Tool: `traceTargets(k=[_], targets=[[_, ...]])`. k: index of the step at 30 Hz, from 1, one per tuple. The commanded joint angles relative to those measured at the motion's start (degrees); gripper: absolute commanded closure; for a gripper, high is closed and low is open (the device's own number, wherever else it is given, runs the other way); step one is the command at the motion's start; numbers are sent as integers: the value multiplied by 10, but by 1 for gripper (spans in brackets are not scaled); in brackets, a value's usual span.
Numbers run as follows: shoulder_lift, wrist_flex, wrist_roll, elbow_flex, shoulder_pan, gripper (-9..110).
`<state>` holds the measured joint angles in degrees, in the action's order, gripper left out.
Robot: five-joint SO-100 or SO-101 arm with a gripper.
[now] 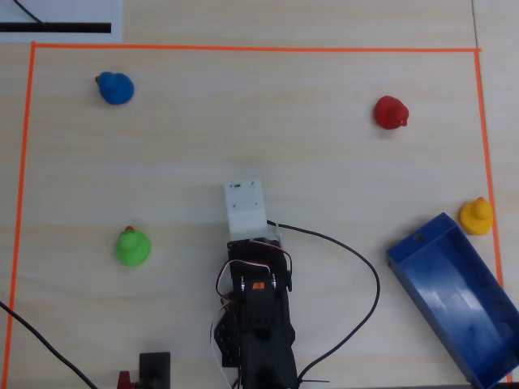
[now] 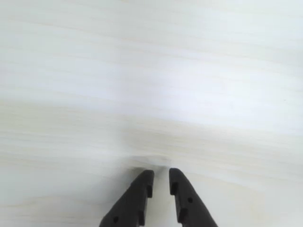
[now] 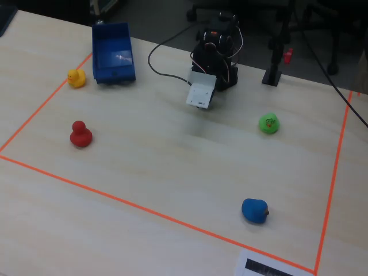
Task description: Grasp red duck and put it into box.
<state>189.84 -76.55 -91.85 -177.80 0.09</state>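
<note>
Duck, red (image 1: 391,113), glossy, round body, smaller head, upright.

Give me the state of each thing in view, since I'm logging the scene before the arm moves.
red duck: upright on the table, untouched, apart from the box.
box: empty, open side up.
yellow duck: upright, just beside the box's end.
blue duck: on the table, near the tape corner.
green duck: upright, alone.
gripper: nearly shut, holding nothing, over bare table.
</note>
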Motion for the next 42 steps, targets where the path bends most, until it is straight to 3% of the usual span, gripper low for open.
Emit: traceTargets(k=[1,42], targets=[[-1,-7,0,-4,-4,100],[-1,-7,1,-4,-4,97]])
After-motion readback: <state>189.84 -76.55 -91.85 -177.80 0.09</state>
